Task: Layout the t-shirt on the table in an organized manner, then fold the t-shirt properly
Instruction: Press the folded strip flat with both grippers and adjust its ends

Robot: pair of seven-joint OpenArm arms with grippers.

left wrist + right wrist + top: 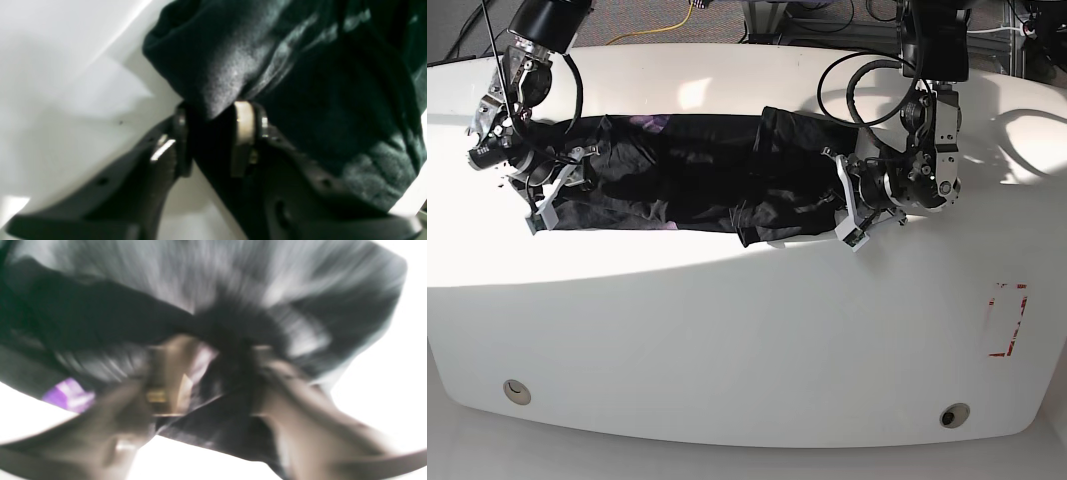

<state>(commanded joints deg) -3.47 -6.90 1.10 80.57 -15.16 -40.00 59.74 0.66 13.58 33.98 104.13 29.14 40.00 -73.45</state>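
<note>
A: Glossy white table with rounded edges [727, 330] fills the base view, red dashed rectangle mark [1007, 320] near one end, two small round holes [517, 391] along the near edge. Where's the shirt?

B: Plain black soft-fabric t-shirt [697, 180] lies on the far half, pulled into a long wrinkled band between the two arms. Not flat, not folded. Right gripper [545, 192] is at one end of it, left gripper [847, 205] at the other.

A: Left wrist view?

B: Left gripper [213, 133] has its jaws pinched on a bunched ridge of the t-shirt [300, 83], cloth between the fingers [244, 126]. White table [66, 83] beside it.

A: Right wrist?

B: Heavy blur. Right gripper [213, 373] has its fingers wide apart over dark cloth of the t-shirt [233, 290], so I judge it not clamped on the fabric. Small purple patch [68, 395] shows at the shirt's edge, so some of the inner side is out.

A: Progress?

B: Early, I'd say. Only the left gripper's end held, shirt stretched lengthwise but crumpled and narrow. Spreading it flat is left, sleeves aren't distinguishable, and no fold has been made.
</note>
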